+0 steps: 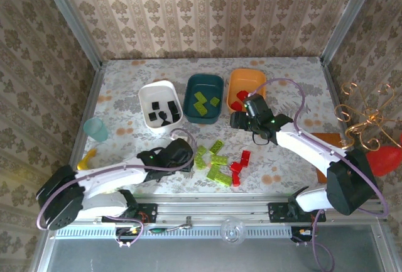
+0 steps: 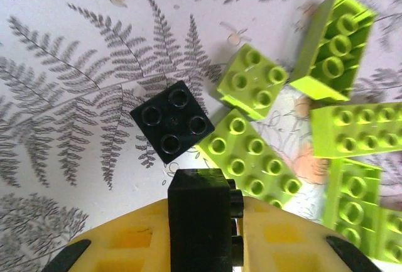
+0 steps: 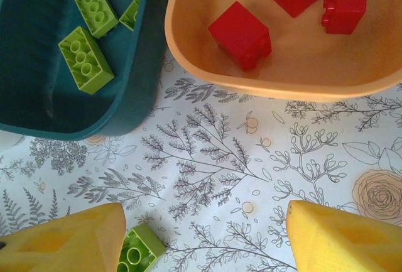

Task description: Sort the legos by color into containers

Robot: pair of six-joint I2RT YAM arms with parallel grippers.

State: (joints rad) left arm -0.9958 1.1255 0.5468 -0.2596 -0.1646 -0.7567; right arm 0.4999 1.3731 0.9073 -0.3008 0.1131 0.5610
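Here, left hand (image 2: 202, 237) tight around black lego (image 2: 198, 200); right hand (image 3: 204, 234) released, near rim of orange tray (image 3: 282, 90)

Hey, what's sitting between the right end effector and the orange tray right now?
Nothing but bare floral tablecloth, as the right wrist view shows. The right end effector is open, the orange tray ahead of it; one lime brick lies beside a finger.

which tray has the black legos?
The white tray, leftmost of the three: black legos lie in it. The dark teal tray holds lime-green legos, the orange tray red legos.
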